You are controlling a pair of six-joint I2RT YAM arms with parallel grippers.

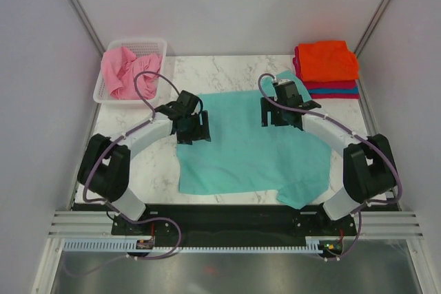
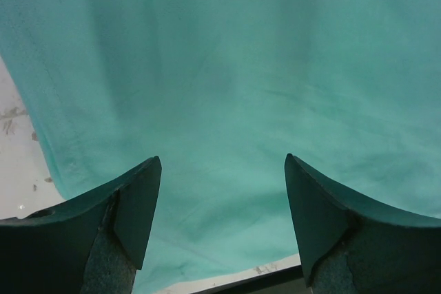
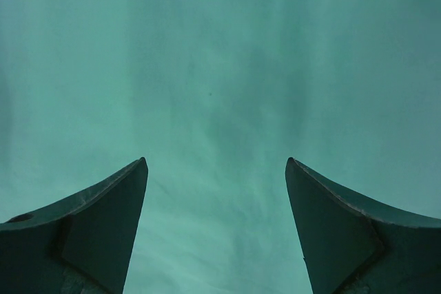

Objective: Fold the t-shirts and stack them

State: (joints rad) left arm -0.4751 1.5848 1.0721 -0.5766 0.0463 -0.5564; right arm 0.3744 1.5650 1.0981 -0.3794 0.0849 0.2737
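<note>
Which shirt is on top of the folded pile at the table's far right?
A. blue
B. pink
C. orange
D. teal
C: the orange shirt lies uppermost there, while the pink shirt sits crumpled in the basket and the teal shirt lies spread out on the table.

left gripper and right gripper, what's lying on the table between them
Just the teal t-shirt, spread flat; the top view shows it filling the whole gap between the left gripper and the right gripper.
</note>
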